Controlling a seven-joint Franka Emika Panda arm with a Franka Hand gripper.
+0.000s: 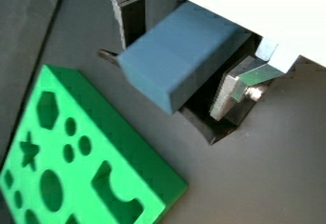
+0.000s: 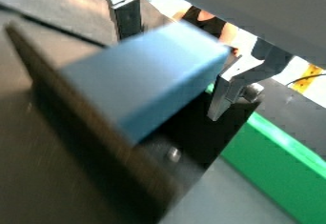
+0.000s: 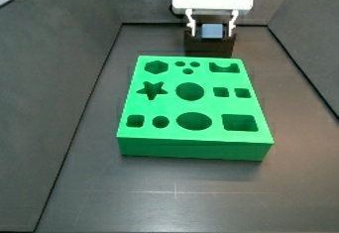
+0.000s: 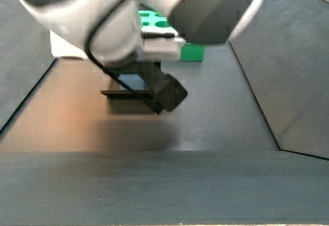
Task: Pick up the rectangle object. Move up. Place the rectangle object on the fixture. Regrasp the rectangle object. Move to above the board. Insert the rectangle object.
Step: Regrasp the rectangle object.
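Looking past the arm from close in, the gripper (image 1: 192, 71) sits low over the fixture (image 1: 211, 123), with the rectangle object (image 1: 178, 61) between its silver plates. One finger (image 1: 249, 83) shows against the block's side; the jaws are fully open, so the pads do not press the block. The block rests level in the dark bracket.

A regrasp is the worry: one taken off-centre would carry the block crooked to the board (image 3: 193, 103), where it would likely jam at the hole's edge.

A wrist view gives the block's (image 2: 147, 75) blue-grey face and the fixture's wall (image 2: 76, 113) up close, with only a green sliver of board beyond. Farther off, a side view lays out the whole board and its holes, with the gripper (image 3: 212, 24) at the far edge just beyond it, and shows the block. In a side view from behind, the arm masks nearly everything but the fixture (image 4: 135, 87).
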